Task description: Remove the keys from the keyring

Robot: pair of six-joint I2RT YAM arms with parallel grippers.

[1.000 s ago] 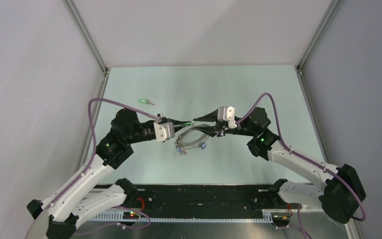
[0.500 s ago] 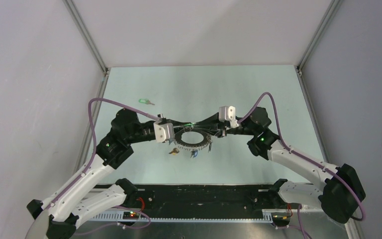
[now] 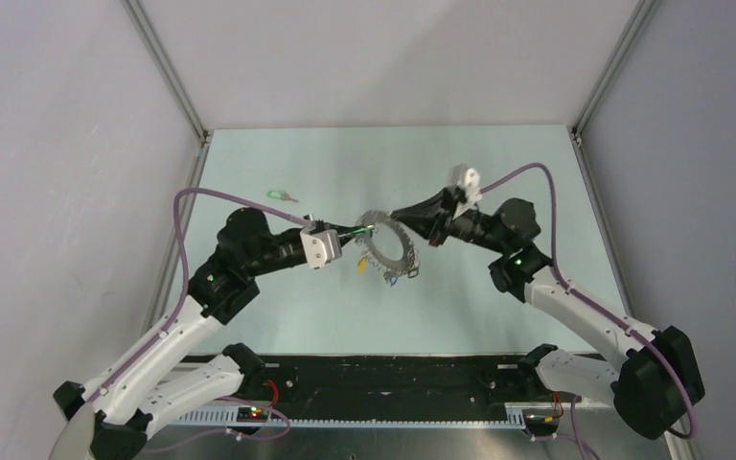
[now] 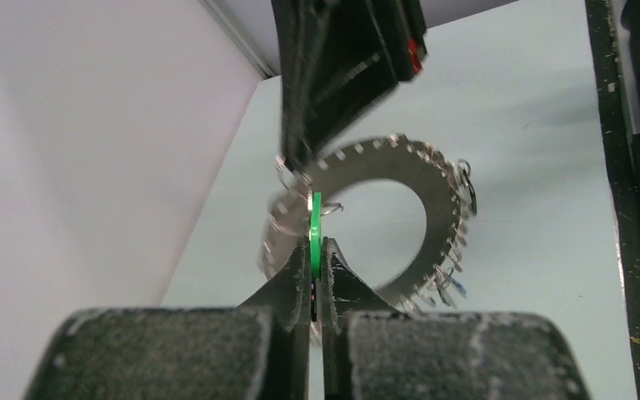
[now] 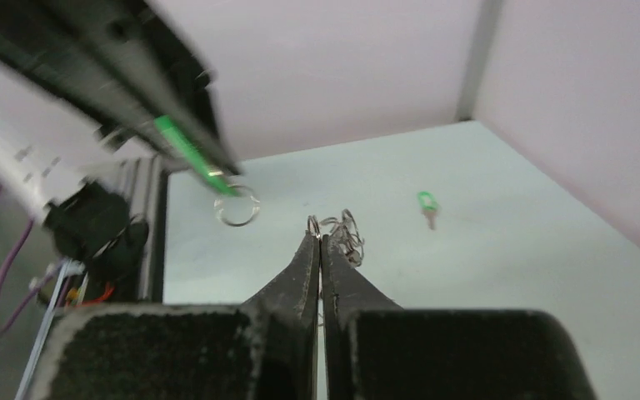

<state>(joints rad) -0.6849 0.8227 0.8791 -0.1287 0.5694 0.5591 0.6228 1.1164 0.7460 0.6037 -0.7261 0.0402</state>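
The keyring (image 4: pixel 443 218), already up in the air half a second ago, now stands tipped on edge above the tabletop (image 3: pixel 498 163), carried back and to the right. Your right pincer (image 3: pixel 395 216) is closed tight on its upper rim. Your left pincer (image 4: pixel 316 250) is clamped on a green key (image 4: pixel 316 221) near that same rim. The other keys (image 3: pixel 398 276) dangle from the lower edge. With the ring raised and the two grips set against each other, the green key is already free of it. A loose key (image 3: pixel 281 195) already lies well apart at the back left. No brand, label or writing is legible anywhere.
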